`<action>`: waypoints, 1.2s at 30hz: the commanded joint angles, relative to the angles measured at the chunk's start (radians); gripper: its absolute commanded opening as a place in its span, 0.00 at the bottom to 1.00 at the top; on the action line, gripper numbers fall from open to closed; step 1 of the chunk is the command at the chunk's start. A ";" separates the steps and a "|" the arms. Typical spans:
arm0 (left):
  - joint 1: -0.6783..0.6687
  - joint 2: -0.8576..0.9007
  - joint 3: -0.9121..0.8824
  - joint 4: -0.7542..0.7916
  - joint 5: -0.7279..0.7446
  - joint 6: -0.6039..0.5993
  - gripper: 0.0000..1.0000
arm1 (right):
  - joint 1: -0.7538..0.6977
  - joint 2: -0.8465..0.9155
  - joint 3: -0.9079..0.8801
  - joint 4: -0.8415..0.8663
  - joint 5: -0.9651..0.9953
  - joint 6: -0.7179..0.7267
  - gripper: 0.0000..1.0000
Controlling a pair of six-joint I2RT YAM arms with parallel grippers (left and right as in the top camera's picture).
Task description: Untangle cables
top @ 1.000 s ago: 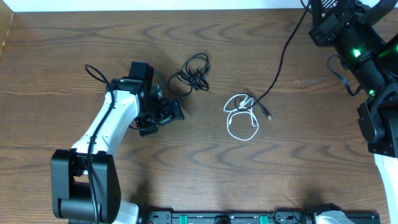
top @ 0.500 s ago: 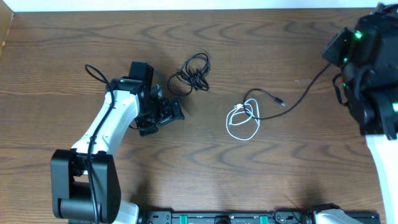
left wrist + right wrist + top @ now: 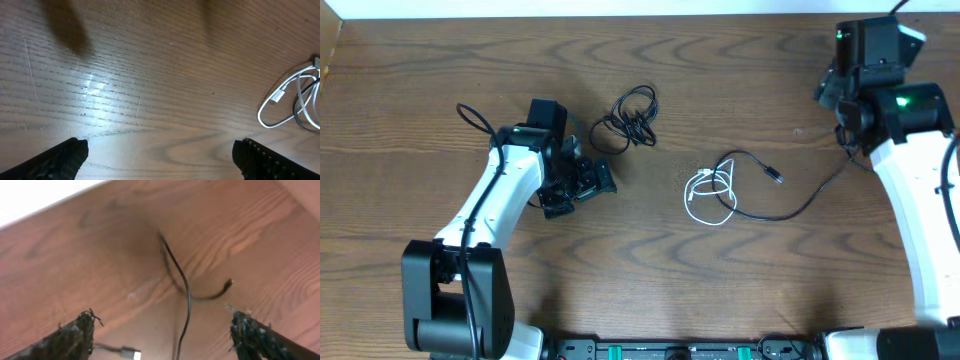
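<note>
2 black cables [image 3: 632,118], 1 white cable [image 3: 703,182] | left gripper [image 3: 160,152], right gripper [image 3: 165,330] spread | long black cable [image 3: 790,214] since released, laid rightward

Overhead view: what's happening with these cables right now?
Two robot arms are partway through untangling three cables on a wooden table. One coiled black cable lies on its own near the open left gripper, which hovers over bare wood holding nothing. The long black cable stretches toward the right gripper, whose jaws stand open with the cord running between them, clear of both fingers. Near its plug end it loops across the white cable, so those two are not yet separated.
</note>
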 commanded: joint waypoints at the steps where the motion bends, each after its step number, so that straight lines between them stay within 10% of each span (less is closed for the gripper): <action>1: 0.002 0.000 -0.004 -0.002 -0.010 -0.002 0.98 | -0.003 0.019 0.006 -0.029 -0.138 -0.003 0.92; 8: 0.002 0.000 -0.004 -0.003 -0.010 -0.002 0.98 | 0.005 0.035 0.002 -0.157 -0.632 -0.240 0.99; 15: 0.002 0.000 -0.004 -0.002 -0.010 -0.002 0.98 | 0.044 0.035 -0.072 -0.244 -0.655 -0.251 0.96; 36: 0.002 0.000 -0.004 -0.002 -0.010 -0.002 0.98 | 0.064 0.035 -0.642 0.090 -0.533 0.501 0.84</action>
